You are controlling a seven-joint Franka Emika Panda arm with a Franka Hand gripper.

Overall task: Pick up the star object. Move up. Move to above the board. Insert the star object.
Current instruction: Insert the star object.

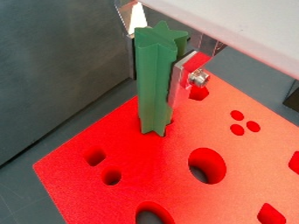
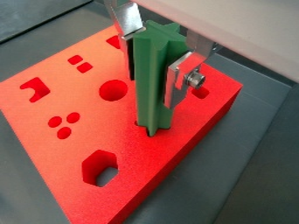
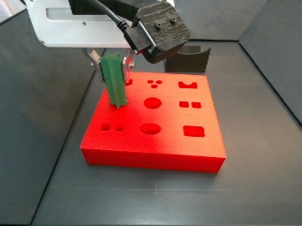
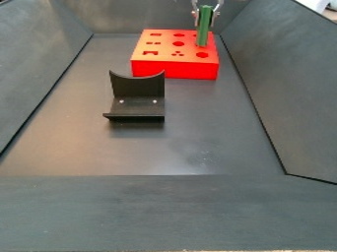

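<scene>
We see the end effector [image 1: 156,54] above the middle of one edge of the board [image 1: 176,188], with its two silver fingers [image 1: 184,72] closed onto the star object [image 1: 156,79]. In both wrist views the flat plates press the upper part of this green peg from two opposite sides, so the end effector is only as far open as the peg is thick.

The star object [image 2: 156,83] stands upright, and its lower end sits in a hole of the board [image 2: 70,157], near one edge of the red slab. How deep it goes into the hole we cannot tell. In a side view the star object [image 3: 116,79] rises from the board [image 3: 154,146] close to the edge that is near the white body of the arm, and most of its length is above the top face.

The top face of the board shows other holes: a big round one [image 2: 114,89], three small round ones [image 2: 62,122], a six-sided one [image 2: 101,164] and some square ones.

In a side view the board [image 4: 165,54] lies at the far end of the dark floor, with the end effector [image 4: 206,12] above it. The fixture [image 4: 134,96] stands well apart from the board, nearer to the camera.
</scene>
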